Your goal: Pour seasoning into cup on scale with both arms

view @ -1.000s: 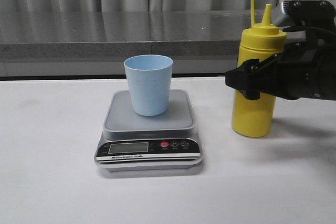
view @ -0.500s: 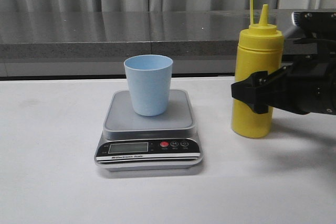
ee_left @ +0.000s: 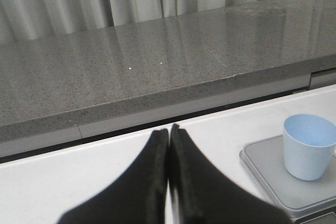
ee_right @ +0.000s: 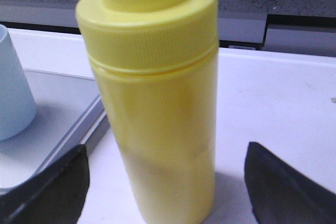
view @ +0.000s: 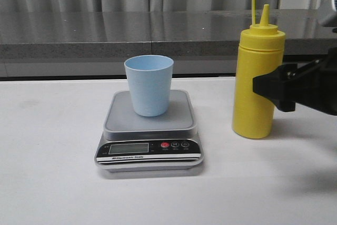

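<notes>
The yellow seasoning bottle stands upright on the white table, right of the scale; its cap hangs open on a thin stalk. The pale blue cup stands on the scale's platform. My right gripper is open just right of the bottle. In the right wrist view the bottle stands ahead of the gripper, its fingers wide apart and clear of it; the cup and scale show beside it. My left gripper is shut and empty, over the table away from the cup and scale. It is outside the front view.
A grey stone ledge runs along the back of the table, with pale curtains behind it. The white tabletop stretches left of the scale and in front of it.
My right gripper has drawn back to the right. The bottle, slightly tilted before, now stands straight. Cup and scale have not moved.
</notes>
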{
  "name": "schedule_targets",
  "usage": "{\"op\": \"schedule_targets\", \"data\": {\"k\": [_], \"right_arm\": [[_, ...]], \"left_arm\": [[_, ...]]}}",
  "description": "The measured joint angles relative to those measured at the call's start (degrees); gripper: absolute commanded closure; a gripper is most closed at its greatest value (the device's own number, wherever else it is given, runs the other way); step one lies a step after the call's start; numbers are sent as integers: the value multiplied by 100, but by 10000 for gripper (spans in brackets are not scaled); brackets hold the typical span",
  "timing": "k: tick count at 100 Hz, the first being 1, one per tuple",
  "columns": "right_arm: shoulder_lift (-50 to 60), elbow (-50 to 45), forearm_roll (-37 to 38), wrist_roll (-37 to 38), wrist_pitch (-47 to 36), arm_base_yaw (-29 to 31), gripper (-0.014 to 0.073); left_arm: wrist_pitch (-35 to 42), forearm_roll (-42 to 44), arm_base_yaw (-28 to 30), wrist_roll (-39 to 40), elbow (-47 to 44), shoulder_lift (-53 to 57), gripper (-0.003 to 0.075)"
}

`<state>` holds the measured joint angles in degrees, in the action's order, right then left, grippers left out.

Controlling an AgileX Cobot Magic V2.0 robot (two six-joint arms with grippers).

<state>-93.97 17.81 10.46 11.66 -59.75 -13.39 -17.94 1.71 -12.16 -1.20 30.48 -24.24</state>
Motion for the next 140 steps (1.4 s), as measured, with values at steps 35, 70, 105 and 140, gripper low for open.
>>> {"op": "schedule_targets", "data": {"k": [35, 70, 105, 140], "right_arm": [[2035, -695, -336, 0, 995, 0, -9], [4823, -754, -359, 0, 3679, 0, -9], [7238, -728, -390, 0, 5975, 0, -8], [8040, -503, -425, 0, 6880, 0, 318]], "left_arm": [[0, 0, 0, 0, 0, 0, 738], [0, 0, 0, 0, 0, 0, 738], [0, 0, 0, 0, 0, 0, 738], [0, 0, 0, 0, 0, 0, 738]]}}
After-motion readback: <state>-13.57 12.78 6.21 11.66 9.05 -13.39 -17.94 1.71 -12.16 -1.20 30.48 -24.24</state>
